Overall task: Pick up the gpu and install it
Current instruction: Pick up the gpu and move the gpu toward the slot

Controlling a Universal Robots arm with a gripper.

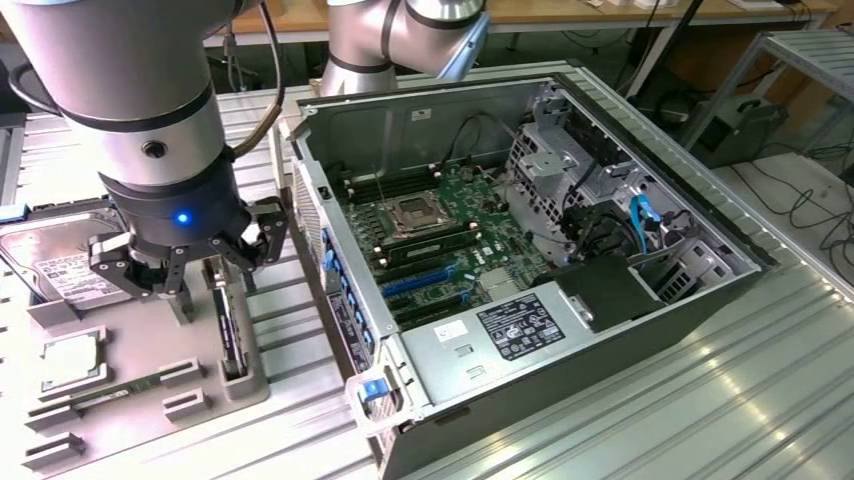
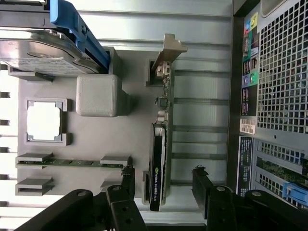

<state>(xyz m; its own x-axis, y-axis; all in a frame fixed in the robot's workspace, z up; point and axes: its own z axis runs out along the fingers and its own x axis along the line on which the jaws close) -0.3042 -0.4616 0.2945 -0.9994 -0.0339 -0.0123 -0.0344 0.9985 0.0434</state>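
The gpu stands on its long edge in a slot of the grey tray, its pale metal bracket at the end away from the gripper; in the exterior view the tray lies to the left of the open computer case, and the card is in the tray just beside that case. On the same tray sit a hard drive, a square chip and a memory stick, all apart from the card.

The jaws are open; the 2 fingers hover above the card, neither visibly touching it, so nothing is held and the pick-up is not yet done.

The card looks light, thin and stiff, but delicate: bare parts show along its upper edge and a fan sits on 1 face; squeezing its 2 flat faces at the sturdier dark fan housing seems the safest hold, away from the bracket and the bare board; a skewed pull could jam it in the slot.
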